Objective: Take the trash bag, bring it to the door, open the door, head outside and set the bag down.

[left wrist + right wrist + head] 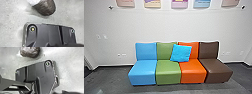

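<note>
A dark brown trash bag point(46, 7) with a white part at one side lies on the grey floor in the left wrist view, a short way off the robot's base plate. The right wrist view shows the same kind of dark, crinkled bag point(30, 51) beyond the plate's edge, with a bit of white beside it. Bare floor separates bag and plate in both wrist views. How my grippers stand, I cannot make out.
In the head view a row of joined seats, blue point(142, 71), green point(168, 72), orange point(193, 72) and brown point(217, 71), stands against a white wall point(159, 27). A bright blue cushion point(181, 53) leans on the backrests. Colourful panels point(179, 3) hang above.
</note>
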Controlling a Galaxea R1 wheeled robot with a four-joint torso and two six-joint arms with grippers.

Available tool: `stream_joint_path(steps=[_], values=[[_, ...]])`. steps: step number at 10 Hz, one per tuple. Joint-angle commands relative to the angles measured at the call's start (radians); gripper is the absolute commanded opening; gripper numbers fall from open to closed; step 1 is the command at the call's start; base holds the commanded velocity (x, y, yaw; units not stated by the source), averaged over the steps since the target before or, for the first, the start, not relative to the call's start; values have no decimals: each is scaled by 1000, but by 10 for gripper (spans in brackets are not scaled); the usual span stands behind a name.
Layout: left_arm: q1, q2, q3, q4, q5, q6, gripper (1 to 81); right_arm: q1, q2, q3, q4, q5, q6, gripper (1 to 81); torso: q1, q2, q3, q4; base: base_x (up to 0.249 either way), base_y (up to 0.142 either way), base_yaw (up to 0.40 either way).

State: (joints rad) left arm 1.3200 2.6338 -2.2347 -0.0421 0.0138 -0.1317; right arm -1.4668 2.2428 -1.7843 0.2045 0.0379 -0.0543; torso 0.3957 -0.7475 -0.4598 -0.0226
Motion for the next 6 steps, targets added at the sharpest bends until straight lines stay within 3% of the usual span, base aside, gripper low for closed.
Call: stream_joint_path(steps=[1,4,6], values=[[-96,-29,4,-71,72,1,811,124,-169,166,90,-62,2,811,62,-96,0,0,0,0,0],[-169,-35,6,-136,117,1,811,156,-233,224,130,-64,2,811,133,-209,0,0,0,0,0],[-201,-44,40,-147,118,1,811,157,-263,267,135,-64,2,811,177,-279,0,0,0,0,0]])
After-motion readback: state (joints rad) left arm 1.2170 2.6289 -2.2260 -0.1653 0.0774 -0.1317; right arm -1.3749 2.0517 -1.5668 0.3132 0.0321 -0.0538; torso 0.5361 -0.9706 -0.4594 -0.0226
